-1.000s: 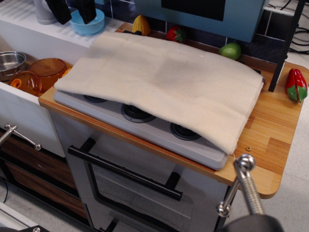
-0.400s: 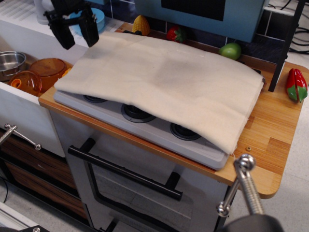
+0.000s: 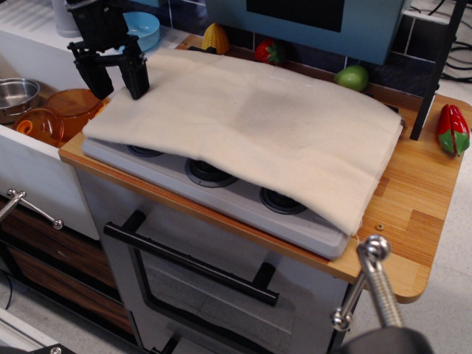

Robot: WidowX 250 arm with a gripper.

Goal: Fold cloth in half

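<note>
Presently: one cream cloth [image 3: 251, 129], soft, rectangular, faintly smudged grey, draped over the white toy stove [image 3: 221, 188], three round burners showing. One black gripper [image 3: 112, 82], two fingers parted, unladen, at the cloth's left edge.

No text, label, brand, number or sign can be read anywhere in this view: the large plain cream fabric sheet [image 3: 251, 125] carries only a faint greyish smudge, and the white toy stove top [image 3: 221, 188] under it shows bare burner rings with no markings that can be made out
</note>
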